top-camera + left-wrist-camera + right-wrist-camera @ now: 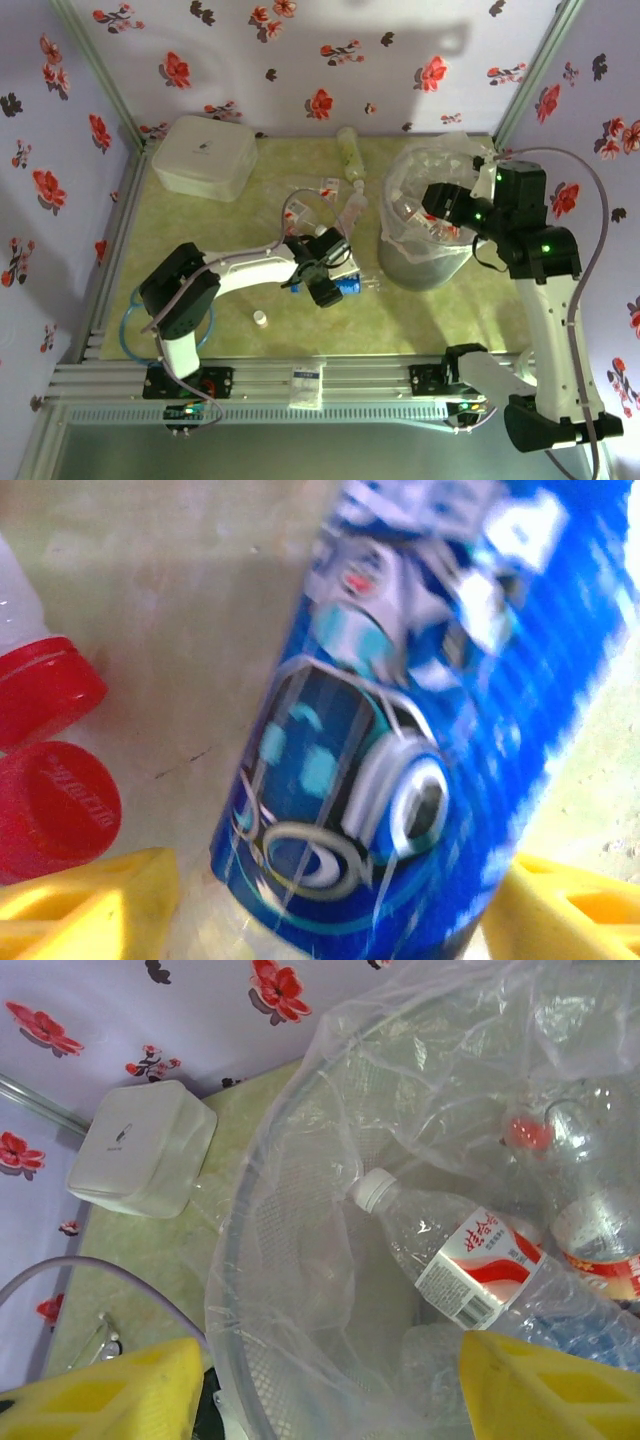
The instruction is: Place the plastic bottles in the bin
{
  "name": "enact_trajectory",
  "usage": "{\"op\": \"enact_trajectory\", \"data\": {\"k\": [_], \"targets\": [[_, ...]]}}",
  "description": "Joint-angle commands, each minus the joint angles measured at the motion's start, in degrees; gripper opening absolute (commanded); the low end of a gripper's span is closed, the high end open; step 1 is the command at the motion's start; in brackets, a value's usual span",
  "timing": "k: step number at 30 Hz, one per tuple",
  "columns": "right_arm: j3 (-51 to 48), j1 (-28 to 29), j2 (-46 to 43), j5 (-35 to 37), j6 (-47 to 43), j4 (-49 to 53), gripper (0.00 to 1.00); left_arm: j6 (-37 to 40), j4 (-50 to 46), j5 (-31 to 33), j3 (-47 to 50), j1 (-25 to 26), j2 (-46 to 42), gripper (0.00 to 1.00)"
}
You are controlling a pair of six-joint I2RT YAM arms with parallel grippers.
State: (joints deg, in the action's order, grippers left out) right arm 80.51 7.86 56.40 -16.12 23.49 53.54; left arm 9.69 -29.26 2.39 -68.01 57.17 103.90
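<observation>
Though the left gripper (330, 920) has its yellow fingers (90, 900) set wide on either side of the blue-labelled bottle (380, 730), we cannot tell whether they press it. The bottle lies on its side, its long axis running across the table toward the bin (425, 270) just beside it. Red caps (55, 805) crowd one flank, while bare table lies nearer us around the loose white cap (260, 318). The right gripper (330, 1390) hangs over the bin's rim, fingers spread and nothing between them, above a red-and-white-labelled bottle (480, 1270) lying slantwise inside.
</observation>
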Motion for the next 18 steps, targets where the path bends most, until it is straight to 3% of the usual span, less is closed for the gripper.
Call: {"op": "enact_trajectory", "data": {"k": [1,10,18], "targets": [[-1.8,-0.3,-2.6,-1.3,2.8,-3.0,0.71,0.9,-1.9,0.4,-1.1,0.3,0.6,0.69],[-1.1,-0.2,-5.8,-3.1,5.1,-2.8,0.73,-1.4,-2.1,-0.3,0.3,0.1,-5.4,0.57],[-1.5,1.7,-5.1,-8.5,9.8,-9.3,0.73,-8.1,2.8,3.4,7.4,-3.2,-21.9,0.55]]}}
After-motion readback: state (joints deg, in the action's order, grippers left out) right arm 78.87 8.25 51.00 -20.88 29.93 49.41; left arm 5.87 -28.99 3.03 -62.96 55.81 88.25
